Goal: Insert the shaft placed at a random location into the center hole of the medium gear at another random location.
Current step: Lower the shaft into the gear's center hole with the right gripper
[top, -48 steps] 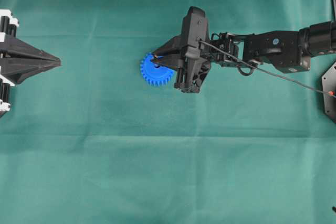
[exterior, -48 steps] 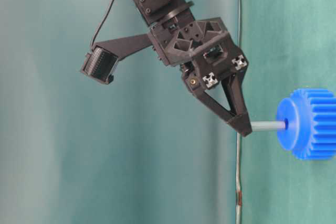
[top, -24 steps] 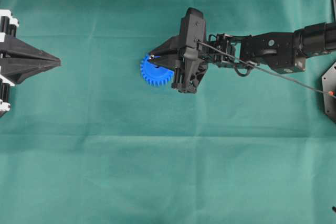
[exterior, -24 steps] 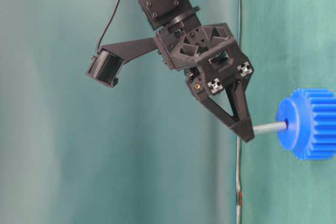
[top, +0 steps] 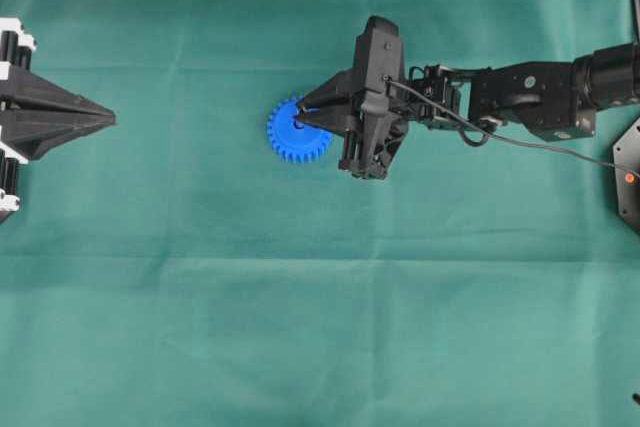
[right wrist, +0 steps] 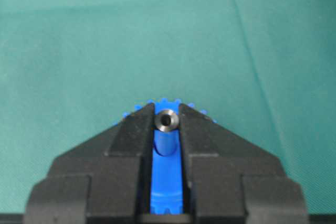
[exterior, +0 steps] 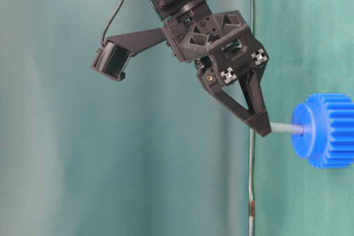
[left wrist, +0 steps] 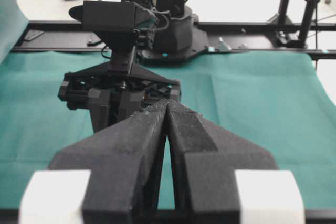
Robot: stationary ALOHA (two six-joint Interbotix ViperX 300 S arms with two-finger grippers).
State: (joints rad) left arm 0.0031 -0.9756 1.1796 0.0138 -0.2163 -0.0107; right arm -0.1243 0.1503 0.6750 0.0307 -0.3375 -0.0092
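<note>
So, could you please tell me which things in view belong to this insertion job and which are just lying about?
Job:
- shaft
- medium gear
- right end effector, shut on the shaft

Lying about:
- left end effector, shut, idle
- green cloth

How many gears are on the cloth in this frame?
1. The medium gear lies left of centre on the green cloth, under the right gripper, whose jaws hold the shaft at its hub. No others visible.

Your right end effector (exterior: 264, 130) is matte black with tapered fingers (exterior: 243, 103), silver screws and a black cable (top: 520, 140).
</note>
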